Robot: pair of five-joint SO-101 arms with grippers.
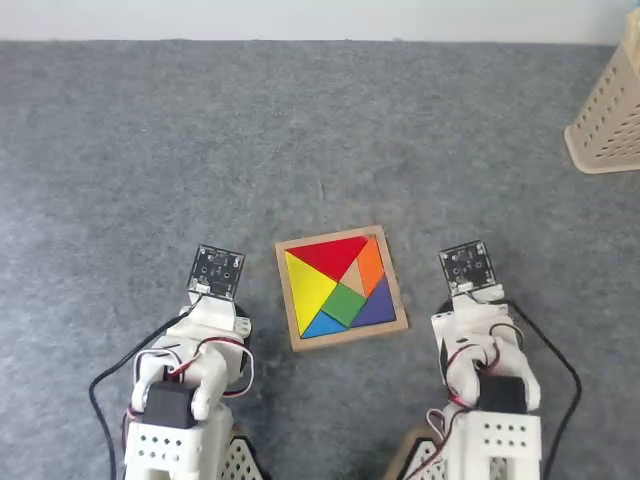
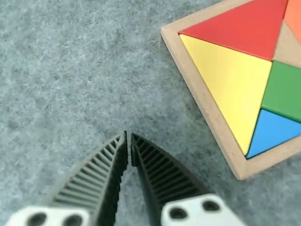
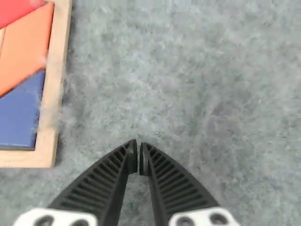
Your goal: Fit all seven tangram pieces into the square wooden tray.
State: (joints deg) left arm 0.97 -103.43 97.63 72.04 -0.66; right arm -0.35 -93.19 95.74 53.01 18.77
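The puzzle looks finished to me. The tray [image 1: 350, 336] lies flat on the grey counter [image 1: 150, 150], and I see nothing loose around it.

Counting inside the tray, there are seven pieces. They are one red [image 1: 330, 255] along the far edge, one yellow [image 1: 305, 285] on the side nearest my left arm [image 1: 190, 370], and one orange [image 1: 372, 268] on the side nearest my right arm [image 1: 490, 360]. One bare-wood triangle [image 1: 350, 276] and one green square [image 1: 346, 302] sit in the middle. One blue [image 1: 322, 323] and one purple [image 1: 378, 305] lie along the near edge. They appear to sit flush, with no open slot.

My left jaws are together and hold nothing, low over the counter just beside the tray's yellow corner. My right jaws are likewise closed and empty, just beside the tray's purple corner.

I judge the placing step is over. The next move calls only for keeping both arms away from the tray so nothing gets nudged out.

One tray, two arms, and one cream basket [image 1: 610, 110] well apart from the tray.
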